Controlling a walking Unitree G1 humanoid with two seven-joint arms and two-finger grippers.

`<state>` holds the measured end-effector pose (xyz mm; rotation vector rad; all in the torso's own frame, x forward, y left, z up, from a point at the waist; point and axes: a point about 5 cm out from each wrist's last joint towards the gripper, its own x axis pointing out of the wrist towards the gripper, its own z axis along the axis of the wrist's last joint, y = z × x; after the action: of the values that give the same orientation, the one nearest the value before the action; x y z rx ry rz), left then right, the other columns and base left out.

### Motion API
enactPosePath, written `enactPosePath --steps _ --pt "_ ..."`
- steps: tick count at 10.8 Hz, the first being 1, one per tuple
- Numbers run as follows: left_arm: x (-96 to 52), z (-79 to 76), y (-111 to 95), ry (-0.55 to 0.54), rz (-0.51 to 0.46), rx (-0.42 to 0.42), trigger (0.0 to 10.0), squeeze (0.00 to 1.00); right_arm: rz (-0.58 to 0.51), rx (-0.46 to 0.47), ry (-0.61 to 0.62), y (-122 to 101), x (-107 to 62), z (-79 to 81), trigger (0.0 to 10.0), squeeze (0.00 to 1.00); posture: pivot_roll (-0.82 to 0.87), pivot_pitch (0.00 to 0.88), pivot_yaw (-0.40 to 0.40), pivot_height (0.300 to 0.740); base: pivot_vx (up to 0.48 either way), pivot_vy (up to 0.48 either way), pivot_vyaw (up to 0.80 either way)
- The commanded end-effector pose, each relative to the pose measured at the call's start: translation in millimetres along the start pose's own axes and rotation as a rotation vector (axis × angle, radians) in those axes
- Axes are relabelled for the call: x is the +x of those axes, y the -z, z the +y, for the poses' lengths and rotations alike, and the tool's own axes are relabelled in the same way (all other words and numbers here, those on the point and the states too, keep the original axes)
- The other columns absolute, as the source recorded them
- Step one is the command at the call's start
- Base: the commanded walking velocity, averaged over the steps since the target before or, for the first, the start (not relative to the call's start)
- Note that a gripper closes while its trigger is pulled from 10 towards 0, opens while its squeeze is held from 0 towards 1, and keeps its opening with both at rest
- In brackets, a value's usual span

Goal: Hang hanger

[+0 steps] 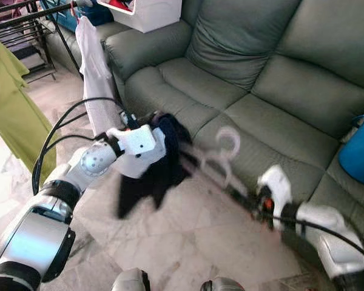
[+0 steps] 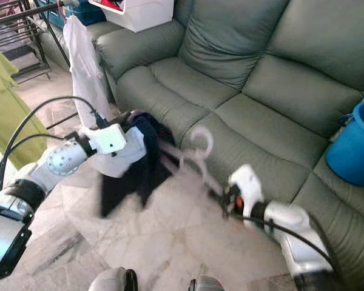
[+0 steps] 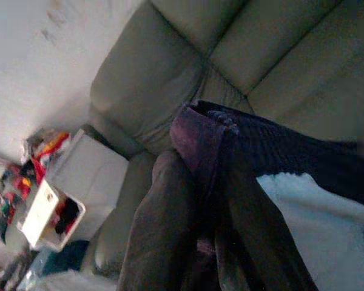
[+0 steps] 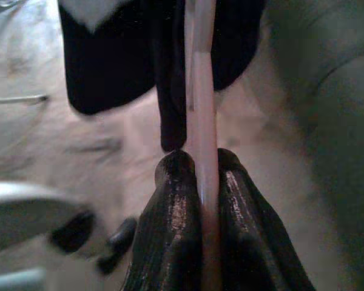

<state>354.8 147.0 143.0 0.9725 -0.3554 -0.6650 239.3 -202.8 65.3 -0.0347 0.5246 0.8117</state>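
While the right gripper has its two black fingers clenched on the pale pink hanger, the left gripper grasps the dark garment that hangs on this hanger, its fingers pressed into the purple collar fold. The hanger is held in the air between the two arms, above the marble floor and just before the front edge of the green sofa; its hook points up toward the seat cushions. The garment is dark blue with a white part near the left wrist, and it hangs down free, not touching the floor as far as I can tell. The picture is blurred around the hanger.

Near the left end of the sofa a white cloth hangs from the dark drying rack, and a yellow-green shirt hangs at the left edge of the view. On the sofa armrest stands a white box with something red inside. At the right end of the sofa seat stands a blue bucket; its contents I cannot tell
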Motion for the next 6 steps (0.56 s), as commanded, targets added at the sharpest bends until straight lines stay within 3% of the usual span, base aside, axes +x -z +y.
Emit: enactPosePath --steps 1,3,5,6 --pt "5.3 15.5 -10.2 -0.020 -0.062 0.056 10.0 0.00 0.002 -0.001 -0.054 -5.5 -1.6 5.2 10.0 0.00 -0.08 0.044 -0.026 0.740 0.000 0.000 0.00" --pt "5.2 21.7 -12.5 0.003 -0.087 0.019 10.0 0.00 0.061 0.047 -0.056 7.2 -2.8 6.6 10.0 0.00 -0.08 0.045 -0.025 0.740 0.000 0.000 0.00" --pt "5.1 27.3 -18.9 0.013 -0.142 -0.038 10.0 0.00 0.106 0.149 0.073 20.6 0.0 -5.4 10.0 0.00 -0.08 0.048 -0.026 0.740 0.000 0.000 0.00" --pt "5.4 38.3 -26.2 -0.041 -0.189 -0.084 10.0 0.00 0.098 0.232 0.207 28.3 0.5 -19.9 10.0 0.00 -0.08 0.051 -0.030 0.740 0.000 0.000 0.00"
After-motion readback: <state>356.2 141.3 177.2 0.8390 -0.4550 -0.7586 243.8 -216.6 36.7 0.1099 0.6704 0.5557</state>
